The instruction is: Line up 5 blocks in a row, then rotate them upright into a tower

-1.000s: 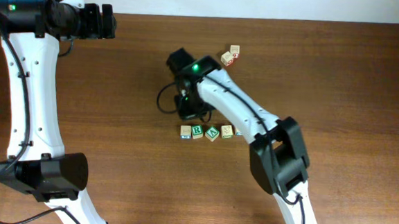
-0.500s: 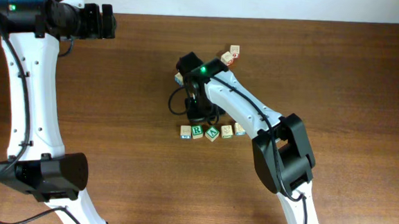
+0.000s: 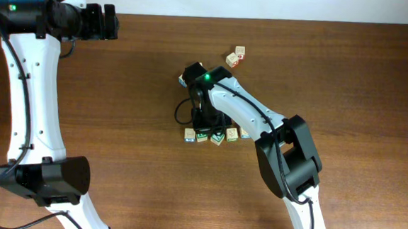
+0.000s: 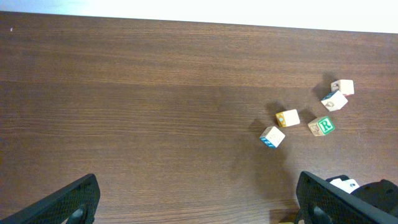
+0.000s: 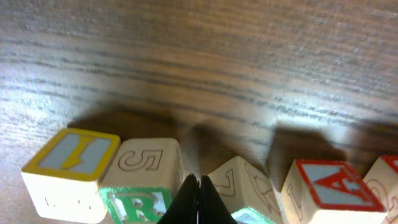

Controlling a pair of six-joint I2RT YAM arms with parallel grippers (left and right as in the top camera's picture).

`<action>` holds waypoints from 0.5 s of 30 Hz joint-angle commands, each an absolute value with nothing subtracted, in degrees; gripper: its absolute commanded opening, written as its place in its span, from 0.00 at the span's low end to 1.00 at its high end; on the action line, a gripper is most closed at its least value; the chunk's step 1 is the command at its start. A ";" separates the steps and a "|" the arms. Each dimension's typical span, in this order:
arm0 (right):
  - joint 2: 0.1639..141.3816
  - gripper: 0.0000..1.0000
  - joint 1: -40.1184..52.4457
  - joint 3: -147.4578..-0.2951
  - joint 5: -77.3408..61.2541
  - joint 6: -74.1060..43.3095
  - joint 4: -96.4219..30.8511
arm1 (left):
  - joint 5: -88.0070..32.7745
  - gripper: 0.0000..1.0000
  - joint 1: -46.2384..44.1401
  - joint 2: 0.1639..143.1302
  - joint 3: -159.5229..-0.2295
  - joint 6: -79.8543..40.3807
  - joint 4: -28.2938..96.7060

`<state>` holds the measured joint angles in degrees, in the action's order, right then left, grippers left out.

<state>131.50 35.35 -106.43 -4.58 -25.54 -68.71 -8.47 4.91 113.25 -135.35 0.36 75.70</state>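
A row of blocks lies mid-table: a yellow-framed one (image 3: pixel 189 134), the green R block (image 3: pixel 202 135), a tilted green-lettered block (image 3: pixel 217 137) and two more (image 3: pixel 232 134) (image 3: pixel 245 133). My right gripper (image 3: pixel 208 127) is shut and empty, low over this row. In the right wrist view its tips (image 5: pixel 199 182) sit in the gap between the R block (image 5: pixel 144 180) and the tilted block (image 5: pixel 249 186). A red A block (image 5: pixel 329 186) stands further right. My left gripper (image 3: pixel 109 22) hangs far off at the back left, open wide (image 4: pixel 199 202) over bare wood.
Two red-marked cubes (image 3: pixel 232 59) (image 3: pixel 240 52) lie at the back, and a small bluish cube (image 3: pixel 183 80) is beside the right arm. The left wrist view shows several cubes scattered at its right, one with a green R (image 4: pixel 321 126).
The right arm has swung right and forward, bringing its shut gripper down to the row of blocks. The bluish cube behind it came into view. The left arm stayed put.
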 commanded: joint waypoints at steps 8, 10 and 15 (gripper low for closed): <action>131.55 0.04 36.05 -106.13 -7.84 -26.02 -70.35 | -8.05 0.99 5.15 112.66 -135.85 -0.03 75.79; 131.55 0.04 36.03 -106.13 -8.45 -26.00 -70.50 | -8.05 0.99 5.15 112.66 -135.85 -0.03 75.77; 131.55 0.04 36.03 -106.13 -8.47 -26.00 -70.89 | -8.05 0.99 5.15 112.66 -135.85 -0.03 75.77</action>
